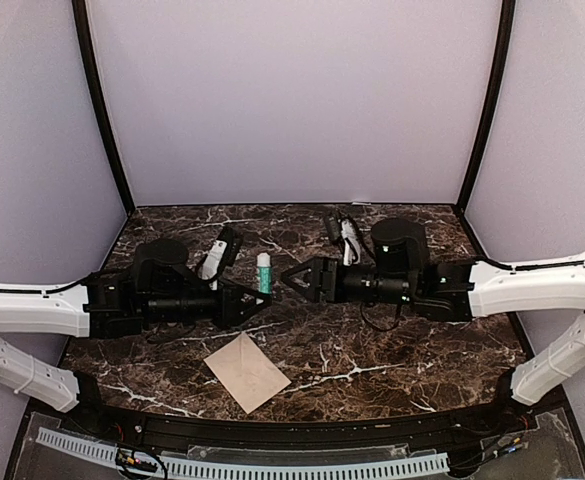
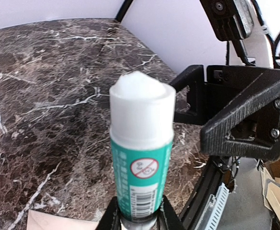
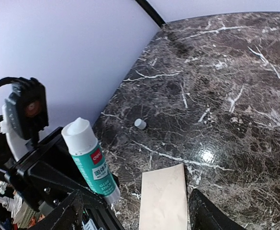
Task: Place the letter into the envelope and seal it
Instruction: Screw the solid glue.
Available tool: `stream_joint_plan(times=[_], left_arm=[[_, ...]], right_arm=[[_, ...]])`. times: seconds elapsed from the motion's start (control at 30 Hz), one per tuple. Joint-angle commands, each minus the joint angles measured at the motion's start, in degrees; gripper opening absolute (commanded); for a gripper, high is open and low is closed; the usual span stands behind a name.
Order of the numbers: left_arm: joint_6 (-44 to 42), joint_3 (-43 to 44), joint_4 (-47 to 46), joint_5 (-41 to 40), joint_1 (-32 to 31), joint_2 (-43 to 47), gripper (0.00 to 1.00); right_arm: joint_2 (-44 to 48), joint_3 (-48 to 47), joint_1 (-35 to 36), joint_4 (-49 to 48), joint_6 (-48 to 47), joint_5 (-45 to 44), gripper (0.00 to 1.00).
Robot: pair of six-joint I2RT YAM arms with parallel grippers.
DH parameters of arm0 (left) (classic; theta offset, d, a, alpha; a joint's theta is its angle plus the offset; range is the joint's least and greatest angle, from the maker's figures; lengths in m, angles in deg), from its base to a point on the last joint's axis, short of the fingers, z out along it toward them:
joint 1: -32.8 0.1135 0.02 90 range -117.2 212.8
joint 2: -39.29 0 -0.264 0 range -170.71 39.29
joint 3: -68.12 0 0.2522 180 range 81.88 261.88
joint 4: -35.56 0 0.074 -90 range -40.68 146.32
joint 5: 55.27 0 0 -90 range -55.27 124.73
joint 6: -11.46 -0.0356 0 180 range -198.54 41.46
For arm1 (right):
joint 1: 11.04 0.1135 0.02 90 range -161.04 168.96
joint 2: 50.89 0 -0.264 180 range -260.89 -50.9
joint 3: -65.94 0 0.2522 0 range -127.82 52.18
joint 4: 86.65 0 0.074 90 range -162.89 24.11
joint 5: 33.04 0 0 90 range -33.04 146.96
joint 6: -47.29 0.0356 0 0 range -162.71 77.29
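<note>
My left gripper [image 1: 258,294] is shut on the base of a teal and white glue stick [image 1: 263,271] and holds it upright above the table. The stick is uncapped, with white glue showing at its top [image 2: 140,91]. It also shows in the right wrist view [image 3: 89,160]. My right gripper [image 1: 292,278] is open and empty, facing the stick from the right, a little apart. One cream paper rectangle, the envelope [image 1: 247,371], lies flat on the marble in front of both grippers, and in the right wrist view [image 3: 163,201]. No raised flap shows. The letter does not show as a separate sheet.
A small white cap [image 3: 140,124] lies on the dark marble table [image 1: 392,350] near the left wall. A black rail [image 1: 302,432] runs along the near edge. Lilac walls and black posts [image 1: 105,110] close in the back and sides.
</note>
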Motion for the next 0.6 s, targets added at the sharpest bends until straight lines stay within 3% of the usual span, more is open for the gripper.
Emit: stream_joint_plan(times=[0.0, 0.3, 0.57], left_arm=[[2.0, 0.6, 3.6, -9.7, -0.3, -2.0, 0.00], [1.9, 0.4, 1.0, -6.3, -0.8, -3.9, 0.00], [1.1, -0.9, 0.5, -1.3, -0.7, -2.5, 0.00]], right_arm=[[-5.4, -5.8, 2.1, 3.2, 3.2, -6.8, 0.71], [-16.3, -14.8, 4.1, 3.6, 2.1, -6.1, 0.53], [-16.4, -14.9, 4.1, 3.4, 1.0, -5.9, 0.03]])
